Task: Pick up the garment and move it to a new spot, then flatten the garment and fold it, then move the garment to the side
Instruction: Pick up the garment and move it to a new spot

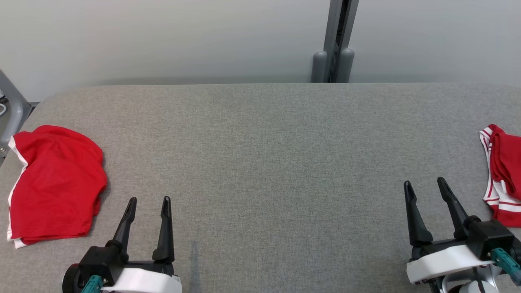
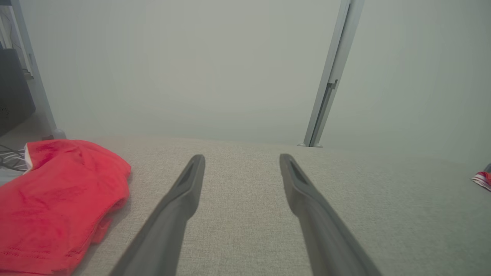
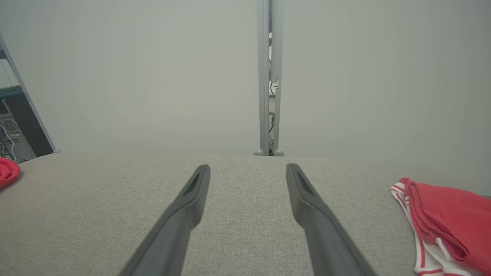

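Note:
A red garment point(image 1: 57, 183) with a white edge lies bunched at the table's left end, just left of my left gripper point(image 1: 149, 200); the left wrist view has it point(image 2: 57, 199) beside the open fingers point(image 2: 241, 158). A second red garment point(image 1: 504, 171) with white stripes lies folded at the right edge, close to the right of my right gripper point(image 1: 425, 182). In the right wrist view this striped garment point(image 3: 445, 214) lies right of the gripper point(image 3: 248, 167). Both grippers hover low near the table's front edge, open, with nothing between their fingers.
The grey fabric-covered table point(image 1: 260, 142) stretches wide between the two garments. A grey post point(image 1: 333, 49) stands against the pale wall behind the far edge. A metal frame point(image 1: 10, 110) rises past the table's left end.

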You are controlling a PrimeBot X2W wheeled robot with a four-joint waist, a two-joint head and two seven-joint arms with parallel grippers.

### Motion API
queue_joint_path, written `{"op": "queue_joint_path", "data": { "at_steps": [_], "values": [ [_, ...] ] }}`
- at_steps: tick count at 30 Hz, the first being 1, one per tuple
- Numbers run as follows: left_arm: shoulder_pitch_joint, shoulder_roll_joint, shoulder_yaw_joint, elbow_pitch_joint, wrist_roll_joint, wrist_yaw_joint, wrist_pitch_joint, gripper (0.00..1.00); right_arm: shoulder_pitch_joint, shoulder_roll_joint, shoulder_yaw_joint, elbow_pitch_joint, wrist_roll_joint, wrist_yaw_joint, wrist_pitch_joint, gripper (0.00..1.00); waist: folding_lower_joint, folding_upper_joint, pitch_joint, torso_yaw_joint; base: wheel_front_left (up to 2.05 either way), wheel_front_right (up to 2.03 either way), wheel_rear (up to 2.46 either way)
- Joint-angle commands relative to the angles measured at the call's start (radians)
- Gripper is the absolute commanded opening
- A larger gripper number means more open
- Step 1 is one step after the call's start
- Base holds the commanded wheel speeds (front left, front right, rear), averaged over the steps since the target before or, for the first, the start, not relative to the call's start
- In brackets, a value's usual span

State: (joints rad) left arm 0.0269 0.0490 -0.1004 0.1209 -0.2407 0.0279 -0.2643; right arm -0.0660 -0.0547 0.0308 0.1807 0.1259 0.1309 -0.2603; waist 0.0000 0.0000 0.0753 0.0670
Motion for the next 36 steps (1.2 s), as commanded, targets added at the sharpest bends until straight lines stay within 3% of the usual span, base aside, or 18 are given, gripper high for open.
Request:
{"op": "queue_joint_path", "data": {
  "at_steps": [1,36],
  "values": [
    [-0.017,0.004,0.001,0.002,-0.001,-0.001,0.0,1.0,0.008,0.0,-0.005,0.001,0.001,0.0,-0.007,1.0,0.0,0.0,0.0,0.0,0.0,0.0,0.0],
    [-0.016,0.004,-0.019,0.011,-0.006,0.002,0.0,1.0,0.007,0.001,-0.008,0.012,0.007,0.0,-0.007,1.0,0.0,0.0,0.009,0.006,0.0,0.0,0.0]
  ]
}}
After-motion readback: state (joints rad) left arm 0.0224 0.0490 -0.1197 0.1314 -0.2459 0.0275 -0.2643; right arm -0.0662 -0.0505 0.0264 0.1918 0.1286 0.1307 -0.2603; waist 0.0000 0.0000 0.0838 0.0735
